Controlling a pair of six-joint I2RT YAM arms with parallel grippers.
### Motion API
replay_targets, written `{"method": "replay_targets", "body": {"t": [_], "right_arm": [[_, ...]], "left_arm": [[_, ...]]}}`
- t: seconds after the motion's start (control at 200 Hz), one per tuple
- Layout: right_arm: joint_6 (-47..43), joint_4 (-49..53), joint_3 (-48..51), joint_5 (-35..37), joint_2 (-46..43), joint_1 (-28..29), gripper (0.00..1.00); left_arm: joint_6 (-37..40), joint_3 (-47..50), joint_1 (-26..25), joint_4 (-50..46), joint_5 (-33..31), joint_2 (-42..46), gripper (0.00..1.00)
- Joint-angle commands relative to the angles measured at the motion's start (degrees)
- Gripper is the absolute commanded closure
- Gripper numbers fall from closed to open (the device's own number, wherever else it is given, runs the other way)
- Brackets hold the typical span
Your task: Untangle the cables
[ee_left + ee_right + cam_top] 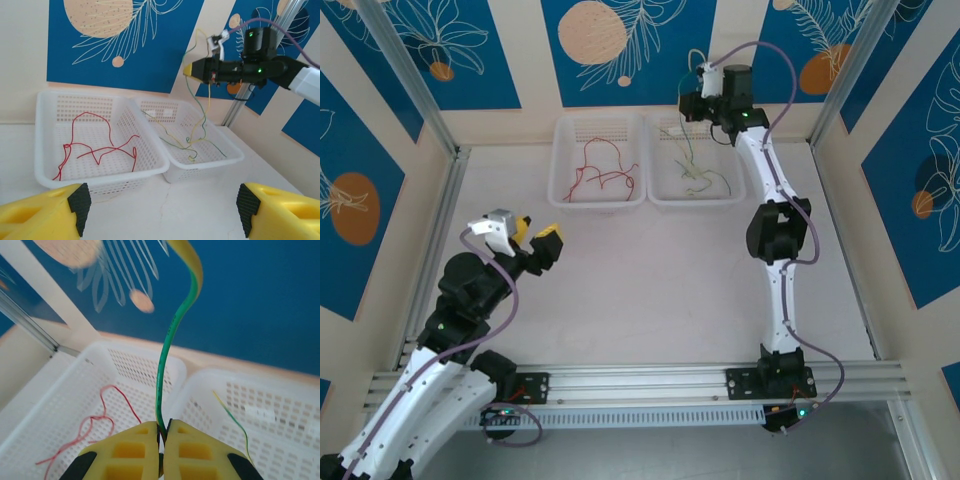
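Observation:
Several thin red cables [596, 176] lie kinked in the left white basket [560, 160], seen again as red cables [95, 146] and red cables [92, 422]. Pale yellow-green cables [696, 172] lie in the right basket [738, 190]. My right gripper [689, 108] hovers above that basket's far left corner, shut on one green-yellow strand [167, 350] that rises from the jaws; in the left wrist view the right gripper [190, 70] holds the strand [204, 112] hanging down into the pile. My left gripper [538, 236] is open and empty over bare table, its fingers [50, 212] wide apart.
The two baskets stand side by side against the back wall, rims touching. Aluminium frame posts [410, 75] stand at the rear corners, and a rail [650, 380] runs along the near edge. Blue patterned panels enclose the workspace. Bare table [650, 280] lies between the baskets and the arm bases.

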State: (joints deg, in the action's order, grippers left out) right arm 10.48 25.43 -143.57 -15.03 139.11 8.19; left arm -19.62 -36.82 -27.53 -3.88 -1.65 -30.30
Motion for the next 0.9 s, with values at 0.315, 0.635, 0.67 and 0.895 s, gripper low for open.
{"method": "replay_targets", "body": {"t": [0.315,0.635,0.67,0.895], "right_arm": [[4.5,10.8,-6.3,1.0,12.8,-1.7,0.99],[4.0,14.3,-7.8,6.9,12.7,-1.0,0.53],[3.3,14.7,-7.9,8.1,12.0,-0.7,0.48],[-2.2,21.5,-8.4,20.5,6.6,2.0,0.41]], "left_arm": [[-0.7,0.6,-0.6,0.5,-0.2,0.2,0.21],[-0.5,-0.3,-0.6,0.3,0.2,-0.3,0.21],[-0.3,-0.4,-0.6,0.2,0.2,-0.4,0.21],[-0.2,-0.7,-0.6,0.2,0.1,-1.4,0.21]]}}
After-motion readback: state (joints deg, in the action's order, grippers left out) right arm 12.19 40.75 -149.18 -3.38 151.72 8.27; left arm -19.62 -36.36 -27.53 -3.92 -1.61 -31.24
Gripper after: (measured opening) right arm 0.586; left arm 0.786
